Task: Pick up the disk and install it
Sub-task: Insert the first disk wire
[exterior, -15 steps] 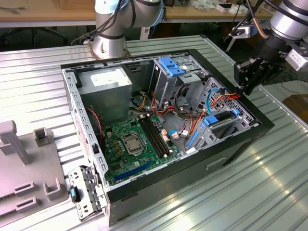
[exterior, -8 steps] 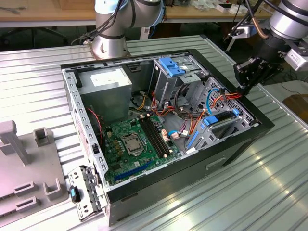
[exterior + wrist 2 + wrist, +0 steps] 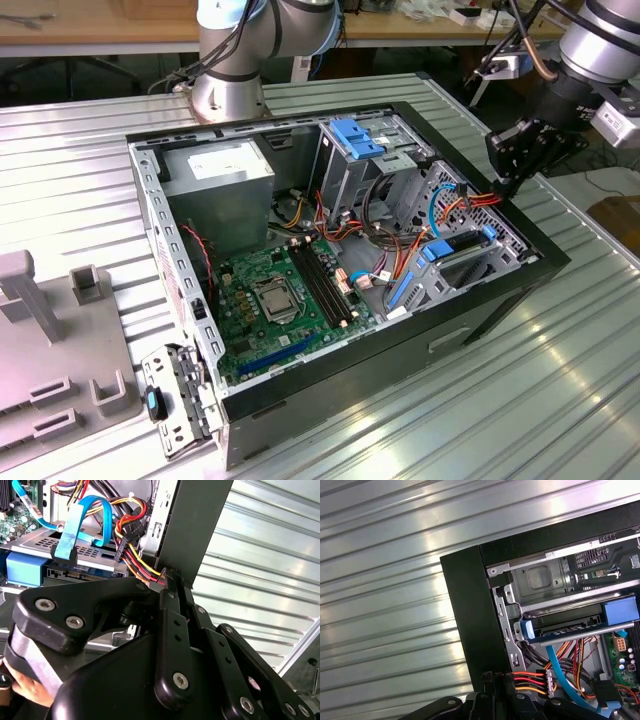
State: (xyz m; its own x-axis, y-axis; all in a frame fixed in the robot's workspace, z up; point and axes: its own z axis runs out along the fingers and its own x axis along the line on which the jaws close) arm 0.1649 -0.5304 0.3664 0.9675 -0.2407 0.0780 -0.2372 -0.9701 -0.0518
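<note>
As they stand on the ribbed metal table (image 3: pixel 560 400), the items are listed from bulk to detail.

Item: computer case (image 3: pixel 380 362), black, lying on its side with the panel off and the motherboard (image 3: pixel 280 300) exposed.

Item: robot arm (image 3: pixel 600 40), grey, reaching in from the exterior view's right above the case's corner.

Item: gripper (image 3: pixel 504 184), black, its fingertips drawn together with power wires seen between them, poised at the case rim.

Item: disk (image 3: pixel 460 246) — dark grey slab in a bright blue carrier, seated level in the drive cage inside the case, near that corner and apart from the gripper. In the first wrist view the disk (image 3: pixel 570 620) lies in its bay.

Item: power wires (image 3: pixel 530 679) — red, orange and yellow, pinched between the gripper's fingertips.

Item: silver plate with blue tab (image 3: pixel 165 400), by the case's near corner.
</note>
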